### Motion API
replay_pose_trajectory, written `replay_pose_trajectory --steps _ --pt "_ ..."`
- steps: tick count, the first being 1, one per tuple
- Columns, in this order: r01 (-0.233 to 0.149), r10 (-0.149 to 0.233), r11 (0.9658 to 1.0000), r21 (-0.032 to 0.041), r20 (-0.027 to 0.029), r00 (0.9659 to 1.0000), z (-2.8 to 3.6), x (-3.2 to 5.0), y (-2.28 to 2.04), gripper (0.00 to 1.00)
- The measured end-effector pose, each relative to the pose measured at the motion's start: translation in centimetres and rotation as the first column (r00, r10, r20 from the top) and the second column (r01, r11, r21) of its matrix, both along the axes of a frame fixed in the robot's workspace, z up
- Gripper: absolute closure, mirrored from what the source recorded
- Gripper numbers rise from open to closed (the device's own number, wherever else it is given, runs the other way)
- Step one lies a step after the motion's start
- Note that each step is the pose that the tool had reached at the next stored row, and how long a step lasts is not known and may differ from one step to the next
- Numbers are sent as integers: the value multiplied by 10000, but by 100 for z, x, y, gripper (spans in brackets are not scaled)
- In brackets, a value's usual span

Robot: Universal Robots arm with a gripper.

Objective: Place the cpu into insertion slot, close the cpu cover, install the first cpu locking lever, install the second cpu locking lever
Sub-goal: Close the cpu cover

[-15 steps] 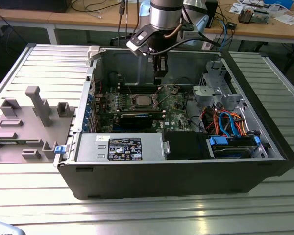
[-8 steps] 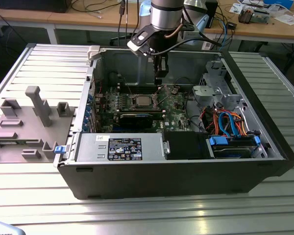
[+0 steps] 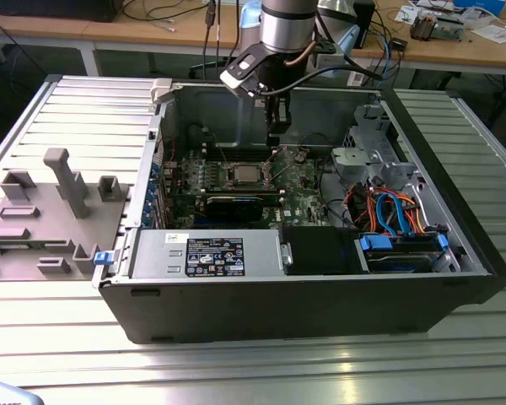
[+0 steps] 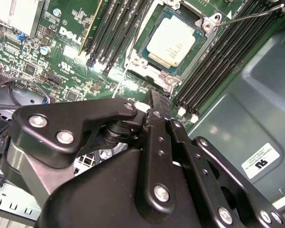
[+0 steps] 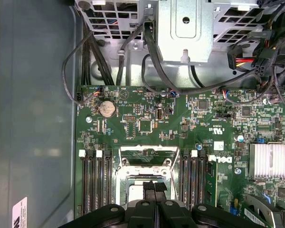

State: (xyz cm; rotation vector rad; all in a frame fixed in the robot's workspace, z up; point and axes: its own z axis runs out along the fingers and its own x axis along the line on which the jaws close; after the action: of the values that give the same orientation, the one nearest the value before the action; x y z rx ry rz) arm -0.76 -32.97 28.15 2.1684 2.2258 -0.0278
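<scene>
The cpu [image 4: 171, 42], a square chip with a silver top, lies flat in the insertion slot [image 4: 141, 61] on the green motherboard [image 3: 308, 181]; it also shows as cpu [image 3: 240, 175] in the exterior view. The cpu cover [image 5: 145, 156], a silver frame, appears raised at the socket's side toward the coin battery. A thin wire locking lever [image 4: 256, 13] sticks out from one socket corner. My gripper [image 3: 277, 126] hangs inside the case just above the socket's edge. In both wrist views the gripper [image 4: 159, 100] [image 5: 154, 186] has its black fingers pressed together, holding nothing.
Black memory slots [image 5: 95, 183] flank the socket. A coin battery [image 5: 107, 108] and a finned heatsink [image 5: 268, 160] sit on the board. The grey power supply [image 3: 207, 253] and a drive bay with orange and blue cables [image 3: 396, 219] crowd the case. Grey fixture blocks [image 3: 59, 181] stand on the table outside.
</scene>
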Motion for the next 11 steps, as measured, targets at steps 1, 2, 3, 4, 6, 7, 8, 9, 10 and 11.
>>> replay_pose_trajectory --steps 1,2,3,4,6,7,8,9,10,11 --pt "0 0 10000 0 0 10000 0 1 0 89" --pt "0 0 10000 0 0 10000 -1 2 0 89" --pt "0 0 10000 0 0 10000 -1 3 0 89" --pt "0 0 10000 0 0 10000 -2 4 0 89" --pt "-1 1 10000 0 0 10000 -4 8 0 89" --pt "0 0 10000 0 0 10000 -4 9 0 89" --pt "0 0 10000 0 0 10000 -5 10 0 89" --pt "0 0 10000 0 0 10000 -5 11 0 89" --pt "0 0 10000 0 0 10000 -6 12 0 89" --pt "0 0 10000 0 0 10000 -6 13 0 89"
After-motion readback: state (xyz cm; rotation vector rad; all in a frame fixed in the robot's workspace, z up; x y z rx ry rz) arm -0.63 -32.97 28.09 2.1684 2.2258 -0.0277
